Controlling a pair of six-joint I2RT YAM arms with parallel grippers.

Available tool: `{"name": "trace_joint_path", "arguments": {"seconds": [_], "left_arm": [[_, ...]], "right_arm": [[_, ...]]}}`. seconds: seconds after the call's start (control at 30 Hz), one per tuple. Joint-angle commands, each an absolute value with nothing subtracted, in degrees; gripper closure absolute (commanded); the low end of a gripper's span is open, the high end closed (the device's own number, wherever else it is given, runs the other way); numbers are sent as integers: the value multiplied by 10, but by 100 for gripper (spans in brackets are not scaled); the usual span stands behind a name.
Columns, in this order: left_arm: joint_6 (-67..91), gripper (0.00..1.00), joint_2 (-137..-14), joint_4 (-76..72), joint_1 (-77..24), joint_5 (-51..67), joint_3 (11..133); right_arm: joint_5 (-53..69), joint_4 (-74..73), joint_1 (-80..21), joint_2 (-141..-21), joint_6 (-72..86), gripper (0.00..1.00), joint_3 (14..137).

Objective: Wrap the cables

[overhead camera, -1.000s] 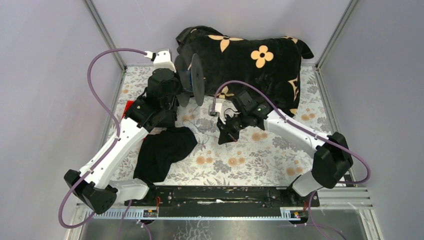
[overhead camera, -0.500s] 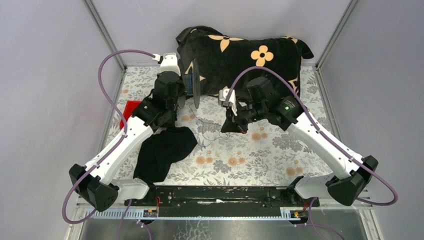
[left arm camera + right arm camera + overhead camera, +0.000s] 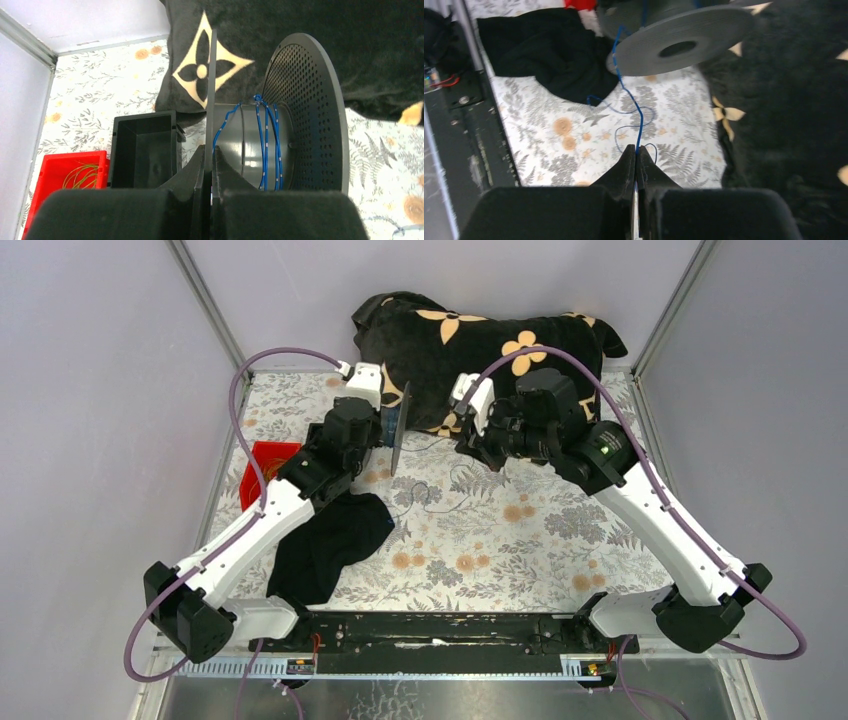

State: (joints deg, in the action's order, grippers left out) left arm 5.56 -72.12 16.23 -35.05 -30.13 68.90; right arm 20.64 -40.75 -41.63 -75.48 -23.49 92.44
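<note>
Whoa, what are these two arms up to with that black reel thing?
The job: wrap thin blue cable onto a black spool. The left gripper is shut on the rim of one spool disc, holding it. The right gripper pinches the cable. A few turns sit on the core; loose loops lie on the floral table.

I am noting a black cloth lying crumpled on the floral table cover, a red bin sitting beside a black bin, and a flower-print blanket lying behind.
</note>
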Motion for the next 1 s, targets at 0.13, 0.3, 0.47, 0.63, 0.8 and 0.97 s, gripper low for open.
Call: {"name": "trace_joint_path", "arguments": {"seconds": [0.13,0.3,0.47,0.63,0.8,0.97], "left_arm": [[13,100,-674,85,-363,-214,661],[-4,100,-668,95,-371,-174,650],[-27,100,-665,118,-386,-133,647],[-39,100,-654,131,-396,-99,643],[-35,100,-637,138,-397,-66,635],[-30,100,-613,146,-397,-27,629]], "right_arm": [[51,-368,-419,-759,-222,100,995],[1,-358,-416,-774,-237,100,1024],[-23,-349,-413,-790,-248,100,1044],[-37,-340,-410,-803,-252,100,1050],[-49,-334,-401,-814,-251,100,1051],[-37,-332,-370,-825,-243,100,1052]]}}
